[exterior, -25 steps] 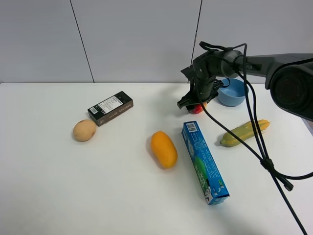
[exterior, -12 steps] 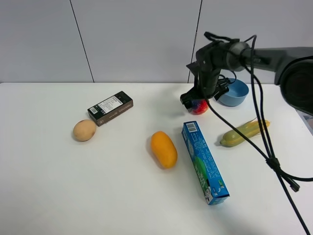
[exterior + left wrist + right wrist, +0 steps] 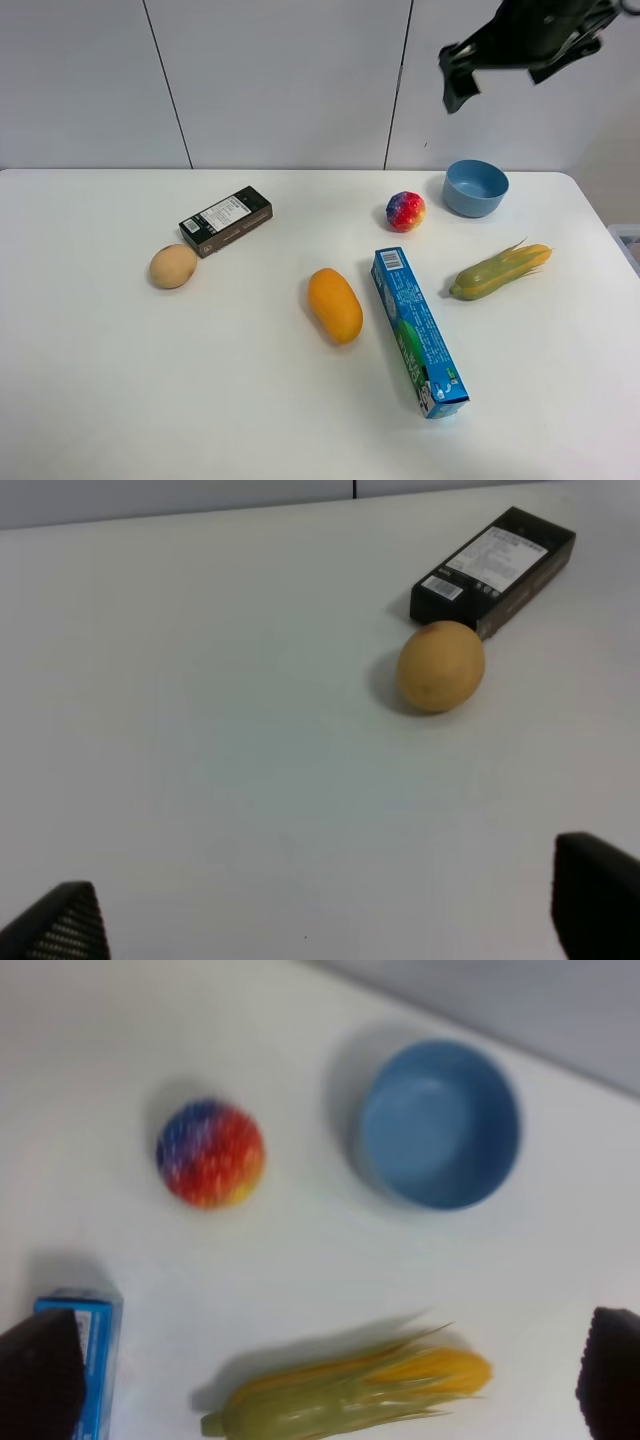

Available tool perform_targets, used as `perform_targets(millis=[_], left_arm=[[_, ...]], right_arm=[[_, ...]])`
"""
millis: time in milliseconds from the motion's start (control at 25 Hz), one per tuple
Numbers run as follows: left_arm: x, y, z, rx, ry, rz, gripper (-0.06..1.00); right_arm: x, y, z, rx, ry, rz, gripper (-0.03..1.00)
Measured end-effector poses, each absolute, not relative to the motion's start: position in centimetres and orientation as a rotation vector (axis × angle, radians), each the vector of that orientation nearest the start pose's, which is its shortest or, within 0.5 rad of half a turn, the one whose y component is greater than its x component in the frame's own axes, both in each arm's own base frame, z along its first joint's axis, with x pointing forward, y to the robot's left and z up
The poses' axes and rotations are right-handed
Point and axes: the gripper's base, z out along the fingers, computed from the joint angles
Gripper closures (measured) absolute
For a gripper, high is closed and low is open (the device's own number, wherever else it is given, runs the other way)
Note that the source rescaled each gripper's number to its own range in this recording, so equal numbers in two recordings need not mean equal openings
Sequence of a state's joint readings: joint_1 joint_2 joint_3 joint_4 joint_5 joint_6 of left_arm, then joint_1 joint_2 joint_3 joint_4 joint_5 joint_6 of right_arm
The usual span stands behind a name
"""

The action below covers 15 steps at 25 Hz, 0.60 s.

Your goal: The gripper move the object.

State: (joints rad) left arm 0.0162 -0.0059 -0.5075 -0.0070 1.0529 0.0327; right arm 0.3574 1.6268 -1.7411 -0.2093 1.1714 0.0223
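While the right gripper (image 3: 459, 78) hangs high above the far right corner of the table (image 3: 150, 400), we see its claw spread wide, with nothing between the fingers (image 3: 40, 1375). In the right wrist view the two dark tips sit well apart, and the tabletop shows between them.

We find the rainbow ball (image 3: 405, 211) resting free on the table near the far edge, toward the right. It lies just beside the blue bowl (image 3: 476, 188) without touching it, and the bowl stands nearer the far right corner. We can make out red, blue, purple and yellow patches on the ball, though the right wrist view is somewhat blurred.

Toward the right edge lies an ear of corn (image 3: 498, 270), in front of the bowl. A long blue box (image 3: 418, 332) lies flat, running from just in front of the ball toward the near edge. Beside that box we see an orange mango (image 3: 335, 305), apart from it.

Near the left edge a tan egg (image 3: 173, 266) sits close to a black box (image 3: 226, 221). We see the left gripper (image 3: 325, 915) well up over that side, its claw also wide and holding nothing.
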Motion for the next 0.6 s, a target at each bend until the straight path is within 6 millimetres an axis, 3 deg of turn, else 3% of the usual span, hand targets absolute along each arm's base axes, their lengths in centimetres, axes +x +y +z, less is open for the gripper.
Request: perform_targets(millis=[160,280,520,600], left_arm=[[-0.6,-0.1,28.0,0.017,2.023,0.023,-0.06],[-0.6,-0.1,28.0,0.017,2.023,0.023,-0.06],[-0.6,-0.1,28.0,0.017,2.023,0.023,-0.06],[-0.6,-0.1,28.0,0.017,2.023,0.023,-0.06]], right_arm=[[28.3,8.0,45.8,-0.383,2.298,-0.173,-0.03],[25.4,4.8,48.7,-0.285,2.203,-0.286,-0.03],[21.1,-2.9,51.7,-0.003,2.119,-0.629,-0.03],[19.6,-4.5,52.3,0.091,2.103,-0.669,-0.03]])
